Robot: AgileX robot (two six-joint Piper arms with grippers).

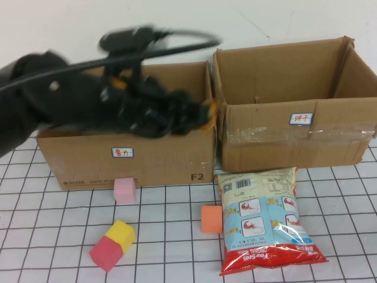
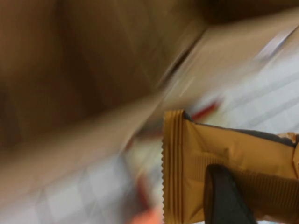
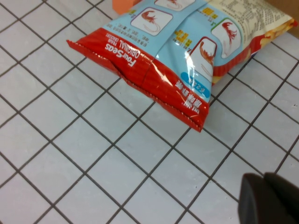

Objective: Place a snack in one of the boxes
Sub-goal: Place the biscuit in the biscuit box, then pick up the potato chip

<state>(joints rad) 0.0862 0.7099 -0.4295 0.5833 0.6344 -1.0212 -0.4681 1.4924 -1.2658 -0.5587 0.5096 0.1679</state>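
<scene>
Gridded table (image 1: 53,236), left gripper (image 1: 203,115) fingers clamped on orange snack packet (image 2: 233,172) over left box (image 1: 165,159), right gripper (image 3: 268,198) fingers unclear.

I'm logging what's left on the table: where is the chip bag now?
In the high view, the chip bag lies flat on the table's right side, before the right box, with the orange block at its left edge.

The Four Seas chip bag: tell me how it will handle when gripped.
The chip bag looks puffed, so probably light and squashy. Its glossy film may slip. The left gripper holds an orange packet; the right gripper hovers nearby.
</scene>
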